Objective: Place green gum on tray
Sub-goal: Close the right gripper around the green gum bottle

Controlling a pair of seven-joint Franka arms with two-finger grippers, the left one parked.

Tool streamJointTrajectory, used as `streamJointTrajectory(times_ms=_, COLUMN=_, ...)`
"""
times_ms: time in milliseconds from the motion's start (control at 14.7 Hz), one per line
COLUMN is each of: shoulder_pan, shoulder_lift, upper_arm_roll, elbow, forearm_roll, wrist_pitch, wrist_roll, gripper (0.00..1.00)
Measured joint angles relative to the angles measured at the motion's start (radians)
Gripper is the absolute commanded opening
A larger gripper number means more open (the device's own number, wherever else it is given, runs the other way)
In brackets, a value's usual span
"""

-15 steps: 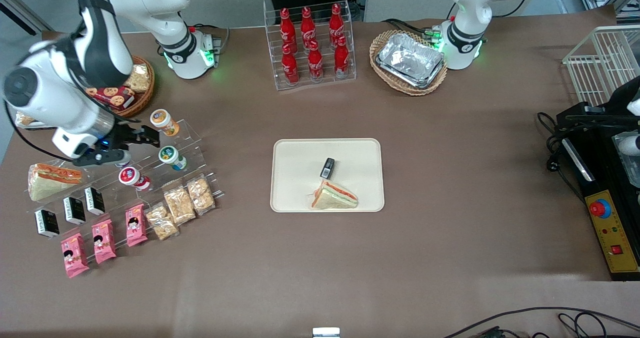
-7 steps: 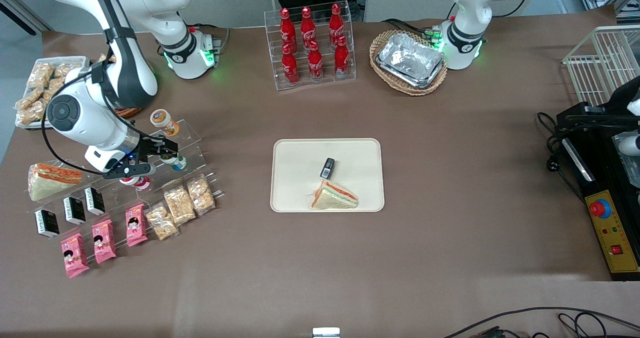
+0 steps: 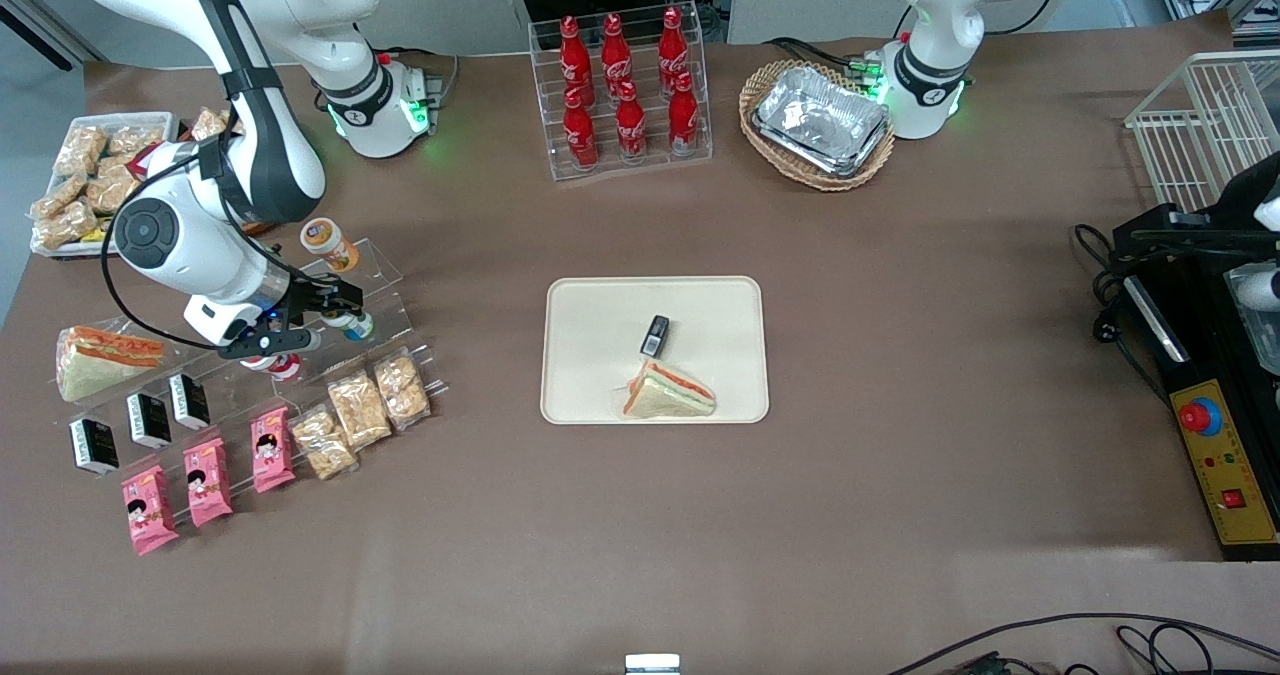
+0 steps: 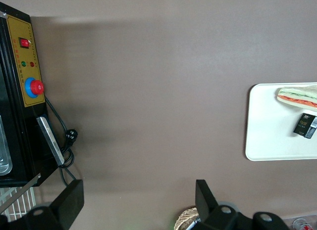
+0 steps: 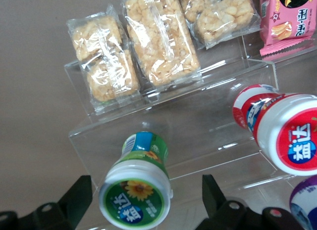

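Looking at the front view first: gripper (image 3: 335, 307) sits right over the green gum (image 3: 352, 323) on the clear stepped rack (image 3: 385, 300), fingers spread wide w/ the bottle between them, not gripping. Orange-lidded bottle (image 3: 327, 243) is one step farther from the camera. Tray (image 3: 600, 375) holds 1 sandwich (image 3: 668, 395) + 1 small black pack (image 3: 655, 335). 6 red bottles (image 3: 625, 85) on their own rack.

Right wrist view adds detail: sunflower on the gum's lid, plus 3 cracker packs (image 5: 161, 39).

Left wrist view: the tray's end and the black machine.

Brown table (image 3: 900, 355), cream tray (image 3: 590, 355) mid-table, clear stepped rack (image 3: 385, 300), claw (image 3: 335, 307) above rack, wicker basket (image 3: 765, 85).
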Motion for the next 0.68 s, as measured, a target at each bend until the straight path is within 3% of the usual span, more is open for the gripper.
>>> streamJointTrajectory(times_ms=204, shoulder_pan=0.001, shoulder_lift=0.0, upper_arm_roll=0.0, elbow=-0.003, forearm_roll=0.0, wrist_pitch=0.001, wrist_roll=0.0, gripper=0.63)
streamJointTrajectory(times_ms=340, shoulder_pan=0.007, shoulder_lift=-0.001, upper_arm_roll=0.0, elbow=-0.004, forearm_roll=0.0, wrist_pitch=0.001, wrist_roll=0.0, gripper=0.5)
streamJointTrajectory(times_ms=476, shoulder_pan=0.014, shoulder_lift=-0.001, upper_arm_roll=0.0, elbow=-0.005, forearm_roll=0.0, wrist_pitch=0.001, wrist_roll=0.001, gripper=0.39)
streamJointTrajectory(times_ms=680, shoulder_pan=0.014, shoulder_lift=-0.002, upper_arm_roll=0.0, elbow=-0.005, forearm_roll=0.0, wrist_pitch=0.001, wrist_roll=0.001, gripper=0.32)
